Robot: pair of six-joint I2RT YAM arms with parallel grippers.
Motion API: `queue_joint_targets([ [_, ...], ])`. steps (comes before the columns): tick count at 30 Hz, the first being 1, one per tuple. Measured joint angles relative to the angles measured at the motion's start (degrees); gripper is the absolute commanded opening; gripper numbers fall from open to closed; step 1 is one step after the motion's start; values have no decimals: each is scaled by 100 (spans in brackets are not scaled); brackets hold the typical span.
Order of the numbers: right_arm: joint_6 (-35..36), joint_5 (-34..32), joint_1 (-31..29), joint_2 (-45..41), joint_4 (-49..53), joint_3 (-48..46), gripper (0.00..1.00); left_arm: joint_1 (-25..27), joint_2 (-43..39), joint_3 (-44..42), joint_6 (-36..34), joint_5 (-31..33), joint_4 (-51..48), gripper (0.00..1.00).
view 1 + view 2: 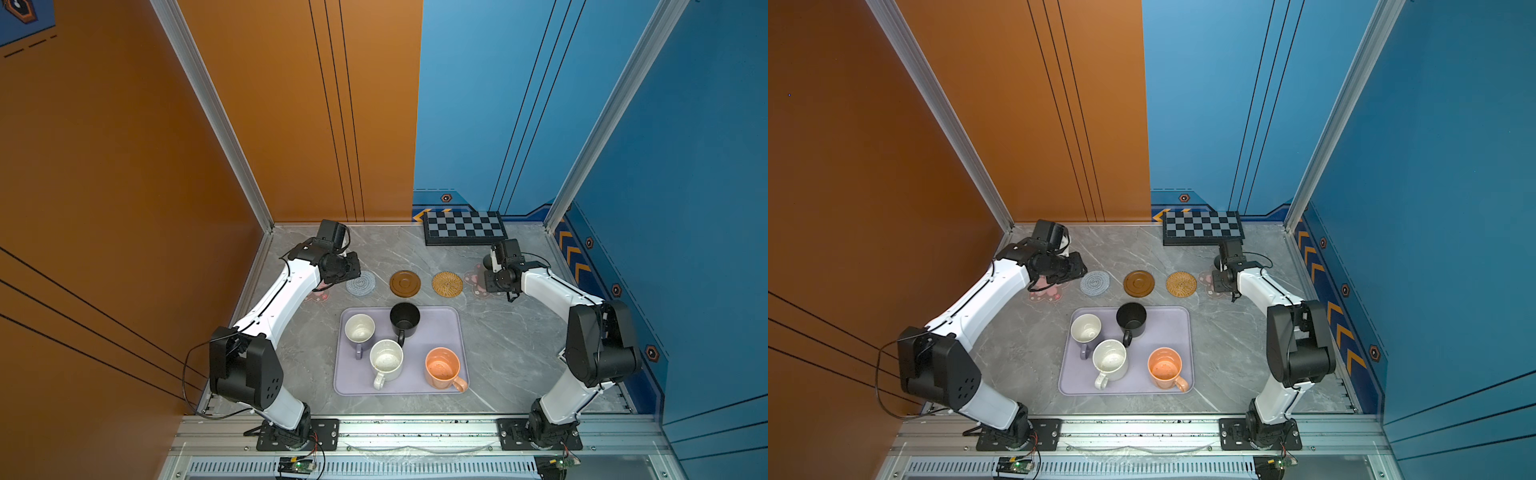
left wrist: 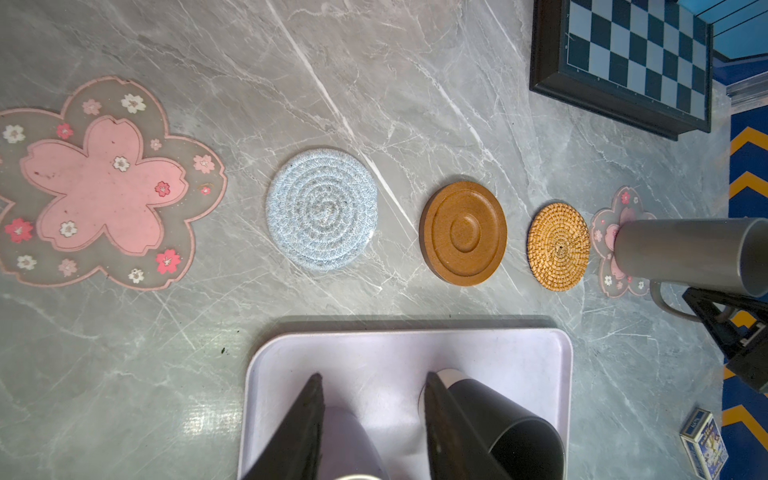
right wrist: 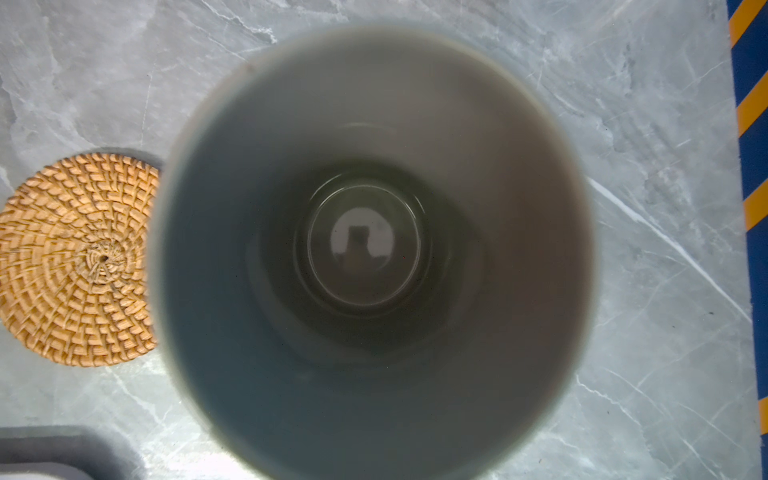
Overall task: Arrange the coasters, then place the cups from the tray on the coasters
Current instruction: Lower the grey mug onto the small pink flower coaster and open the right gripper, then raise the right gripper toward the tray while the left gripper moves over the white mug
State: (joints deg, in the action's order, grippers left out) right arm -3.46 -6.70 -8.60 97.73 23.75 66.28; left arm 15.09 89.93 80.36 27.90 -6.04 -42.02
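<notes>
Coasters sit in one row across the far half of the desk [image 1: 503,357], from near the left edge toward the right edge: first flower coaster [image 2: 104,183], spiral coaster [image 1: 360,284], wooden coaster [image 1: 405,284], rattan coaster [image 1: 447,284], then the second flower coaster [image 2: 624,198] at the right end. They lie apart, none touching.

On that last one I see the grey mug [image 2: 681,253] upright, and my right gripper [image 2: 721,313] is clamped on its handle. Whether the base is fully down on the mat, I can't tell. My right wrist view looks straight into the mug, with the rattan coaster just beside it.

Now the tray [image 1: 440,328]: it lies mid-desk, between the row and the near edge, with four cups standing on it. The black mug [image 1: 404,318] is at the tray's far edge and the lavender mug [image 1: 360,328] by its far-left corner. The white speckled mug [image 1: 386,359] is toward its near edge and the orange mug [image 1: 442,365] by its near-right corner.

My left gripper [image 2: 374,376] hovers above the left end of the row, off the desk. Its fingers [image 2: 299,428] are partly apart with nothing held. Past them, the left wrist view shows the lavender and black mugs on the tray. In both top views the left arm hides part of the first flower coaster.

A chequered board [image 1: 464,226] lies along the desk's far edge, toward the right corner.
</notes>
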Motion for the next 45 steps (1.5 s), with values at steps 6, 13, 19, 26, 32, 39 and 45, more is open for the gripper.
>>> queue_joint_targets([
  [6, -98, -15, 0, -46, 24, -2, 28, 13, -2, 0, 0, 0, -2, 42],
  [13, -188, -92, 0, -494, 94, -2, 39, 26, -98, -72, 0, 2, 2, 42],
  [19, -195, -98, -2, -699, 243, -13, 42, 26, -275, -223, 2, 2, 0, 42],
  [26, -308, -103, -7, -1266, 393, -236, 47, 26, -671, -518, -4, 7, -28, 43],
  [32, -391, -133, -7, -1969, 549, -522, 49, 31, -1012, -649, -111, 125, -251, 43],
  [39, -501, -160, -4, -2601, 835, -573, 53, 44, -1541, -984, -151, 160, -446, 43],
  [45, -713, -52, 0, -3418, 1008, -975, 55, 201, -2221, -1462, -151, 195, -708, 43],
])
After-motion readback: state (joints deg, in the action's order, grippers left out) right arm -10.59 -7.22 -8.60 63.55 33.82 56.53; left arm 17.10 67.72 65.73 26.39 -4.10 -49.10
